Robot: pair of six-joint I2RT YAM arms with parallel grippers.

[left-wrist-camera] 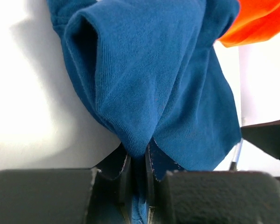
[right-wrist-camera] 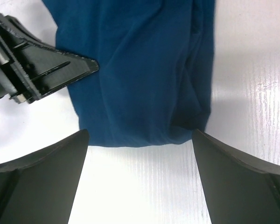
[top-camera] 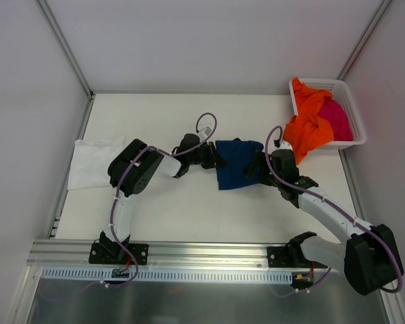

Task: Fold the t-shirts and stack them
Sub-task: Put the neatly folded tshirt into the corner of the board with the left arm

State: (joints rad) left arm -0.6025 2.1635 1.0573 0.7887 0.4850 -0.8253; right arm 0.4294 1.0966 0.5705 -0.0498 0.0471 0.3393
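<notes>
The navy blue t-shirt [top-camera: 236, 163] lies folded in the middle of the table. My left gripper [top-camera: 214, 158] is shut on its left edge; in the left wrist view the cloth [left-wrist-camera: 149, 79] is pinched between the fingertips of the gripper [left-wrist-camera: 139, 153]. My right gripper [top-camera: 258, 167] is open at the shirt's right side; in the right wrist view its jaws [right-wrist-camera: 140, 137] stand wide apart at the shirt's hem [right-wrist-camera: 140, 74], holding nothing. The white t-shirt [top-camera: 93, 162] lies folded at the left. The orange t-shirt [top-camera: 309, 127] hangs over the basket's edge, with the magenta one [top-camera: 339, 118] inside.
The white lattice basket [top-camera: 349, 101] stands at the back right corner. The orange t-shirt shows at the top right of the left wrist view [left-wrist-camera: 261, 21]. The left gripper's black body [right-wrist-camera: 37, 74] is close to the right gripper. Walls enclose the table on three sides.
</notes>
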